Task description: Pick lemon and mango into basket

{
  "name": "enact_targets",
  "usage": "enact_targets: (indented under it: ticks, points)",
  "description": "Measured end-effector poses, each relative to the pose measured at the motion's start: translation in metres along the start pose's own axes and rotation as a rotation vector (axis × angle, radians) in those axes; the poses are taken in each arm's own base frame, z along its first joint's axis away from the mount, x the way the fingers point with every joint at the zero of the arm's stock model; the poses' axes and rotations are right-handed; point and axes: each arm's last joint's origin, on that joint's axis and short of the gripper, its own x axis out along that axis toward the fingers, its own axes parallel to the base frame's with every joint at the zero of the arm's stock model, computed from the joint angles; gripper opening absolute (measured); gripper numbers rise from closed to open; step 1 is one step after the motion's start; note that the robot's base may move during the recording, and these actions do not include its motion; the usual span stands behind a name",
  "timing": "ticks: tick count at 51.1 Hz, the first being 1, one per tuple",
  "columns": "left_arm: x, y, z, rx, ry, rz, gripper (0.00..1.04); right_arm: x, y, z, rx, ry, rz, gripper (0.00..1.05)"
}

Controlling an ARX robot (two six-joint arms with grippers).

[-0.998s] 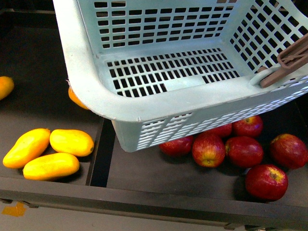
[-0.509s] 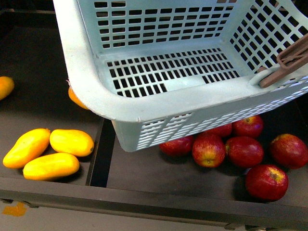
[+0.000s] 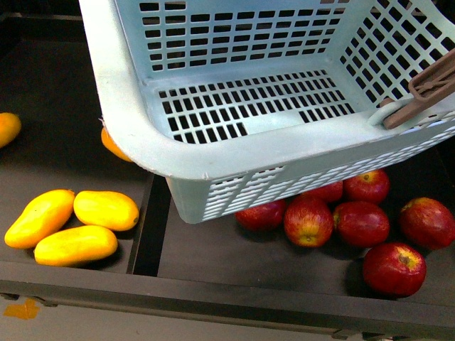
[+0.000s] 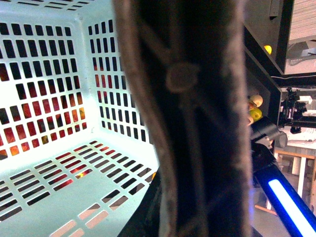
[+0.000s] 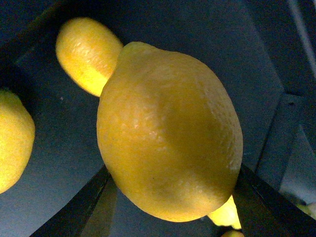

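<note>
The right claw [image 5: 170, 202] clasps the small oval orange-yellow lemon [image 5: 168, 133]. Nearby, the pale blue-green slotted plastic basket [image 3: 135, 121] tilts above round red apples [image 3: 359, 222]. I cannot tell the left claw's grip.

The front view looks down from the robot's body onto the basket [image 3: 135, 135] — very near. The left wrist view peers past the blurred handle [image 4: 182, 118] into that same basket; the right wrist view sits tight against a lemon [image 5: 168, 133]

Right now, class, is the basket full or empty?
Empty: the basket shows only bare slotted floor and walls, no fruit inside.
</note>
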Motion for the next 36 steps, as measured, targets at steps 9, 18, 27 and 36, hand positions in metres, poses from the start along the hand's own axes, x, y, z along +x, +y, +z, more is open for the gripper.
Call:
enact_targets:
  ticks: [9, 18, 27, 36]
  points:
    - [0.000, 0.000, 0.000, 0.000, 0.001, -0.001, 0.05, -0.075, -0.020, 0.003, 0.258, -0.141, -0.081, 0.57]
    - [0.000, 0.000, 0.000, 0.000, 0.001, -0.001, 0.05, -0.164, 0.008, 0.027, 0.500, -0.304, -0.062, 0.57]
    - [0.000, 0.000, 0.000, 0.000, 0.001, -0.001, 0.05, -0.223, 0.056, 0.052, 0.710, -0.393, -0.002, 0.57]
    - [0.000, 0.000, 0.000, 0.000, 0.001, -0.001, 0.05, -0.261, 0.083, 0.085, 0.852, -0.485, 0.032, 0.57]
